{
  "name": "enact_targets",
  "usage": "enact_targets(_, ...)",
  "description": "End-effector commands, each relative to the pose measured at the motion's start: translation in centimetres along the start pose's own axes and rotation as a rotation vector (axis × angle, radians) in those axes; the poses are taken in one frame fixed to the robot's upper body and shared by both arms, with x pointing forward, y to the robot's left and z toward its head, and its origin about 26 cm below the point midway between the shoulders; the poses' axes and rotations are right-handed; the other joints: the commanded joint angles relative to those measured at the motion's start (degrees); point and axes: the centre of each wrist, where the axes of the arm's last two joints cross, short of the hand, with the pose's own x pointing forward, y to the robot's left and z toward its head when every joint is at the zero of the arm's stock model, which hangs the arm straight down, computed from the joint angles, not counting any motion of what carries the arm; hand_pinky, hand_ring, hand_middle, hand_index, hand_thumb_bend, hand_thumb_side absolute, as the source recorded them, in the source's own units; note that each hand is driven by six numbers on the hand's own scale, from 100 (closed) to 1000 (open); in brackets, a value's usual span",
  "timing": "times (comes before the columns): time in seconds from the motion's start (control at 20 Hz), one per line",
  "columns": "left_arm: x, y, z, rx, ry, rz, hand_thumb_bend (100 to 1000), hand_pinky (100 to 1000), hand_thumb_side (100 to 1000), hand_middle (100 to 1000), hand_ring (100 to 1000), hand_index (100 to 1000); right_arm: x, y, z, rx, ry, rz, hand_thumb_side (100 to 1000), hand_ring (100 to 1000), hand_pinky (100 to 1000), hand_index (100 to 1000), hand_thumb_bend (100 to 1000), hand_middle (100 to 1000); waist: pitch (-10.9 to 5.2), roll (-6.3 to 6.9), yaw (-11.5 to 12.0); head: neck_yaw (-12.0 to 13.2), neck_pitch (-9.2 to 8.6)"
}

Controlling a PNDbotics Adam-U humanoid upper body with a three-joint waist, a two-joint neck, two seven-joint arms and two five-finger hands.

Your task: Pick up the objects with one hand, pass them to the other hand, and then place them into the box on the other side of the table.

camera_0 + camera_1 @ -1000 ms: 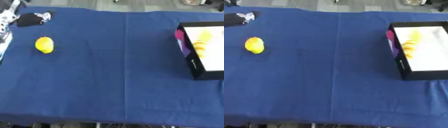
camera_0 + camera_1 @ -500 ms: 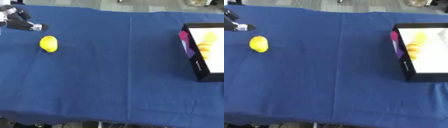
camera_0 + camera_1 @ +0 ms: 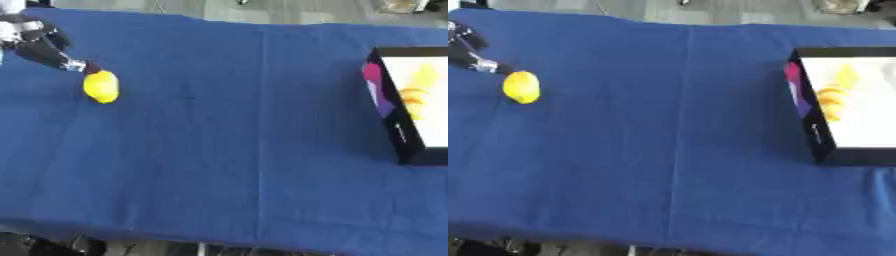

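A yellow lemon (image 3: 101,86) lies on the blue cloth at the far left. My left hand (image 3: 42,49) comes in from the upper left corner, its fingers stretched out straight and pointing down at the lemon. One fingertip (image 3: 90,65) sits right at the lemon's upper end; whether it touches I cannot tell. A black box (image 3: 810,131) with a white inside stands at the right edge, with yellow objects (image 3: 831,97) lying in it. My right hand shows in neither view.
The blue cloth (image 3: 254,130) covers the whole table, with a crease running down its middle. The table's near edge runs along the bottom of the views. Grey floor shows beyond the far edge.
My left hand has reached down from the upper left corner until its fingertips are at the lemon. The lemon and the box lie as before; the whole picture has shifted a little.
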Motion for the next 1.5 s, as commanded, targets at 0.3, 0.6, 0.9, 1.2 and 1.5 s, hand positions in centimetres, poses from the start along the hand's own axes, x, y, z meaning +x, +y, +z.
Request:
enact_targets(0.3, -0.5, 0.8, -0.3, 0.047, 0.061, -0.006, 669, 839, 344, 770, 812, 814, 0.8, -0.2, -0.8, 0.027, -0.032, 0.043, 470, 1000, 925, 1000, 100, 972, 0.86, -0.41, -0.7, -0.9, -0.07)
enact_targets(0.6, -1.1, 0.5, -0.6, 0.053, 0.098, -0.011, 685, 838, 334, 774, 817, 809, 0.8, 0.2, -0.8, 0.031, -0.036, 0.047, 470, 1000, 926, 1000, 100, 972, 1.81, -0.66, -1.2, -1.2, -0.10)
enact_targets(0.9, -1.4, 0.3, -0.9, 0.056, 0.120, -0.015, 687, 837, 331, 774, 817, 807, 0.7, 0.4, -0.7, 0.032, -0.034, 0.052, 470, 1000, 926, 1000, 100, 973, 2.14, -0.80, -1.4, -1.3, -0.26)
enact_targets(1.2, -2.0, -0.5, -1.6, 0.057, 0.170, -0.013, 684, 836, 326, 776, 820, 807, 0.4, 0.8, -0.6, 0.049, -0.028, 0.058, 470, 1000, 927, 1000, 100, 974, 2.71, -0.97, -1.9, -1.0, -0.76)
enact_targets(1.5, -1.7, -1.2, -2.1, 0.048, 0.153, -0.004, 656, 835, 299, 772, 816, 779, 0.1, 1.0, -0.5, 0.064, -0.021, 0.061, 470, 1000, 932, 1000, 100, 982, 3.02, -0.89, -2.3, -0.5, -0.95)
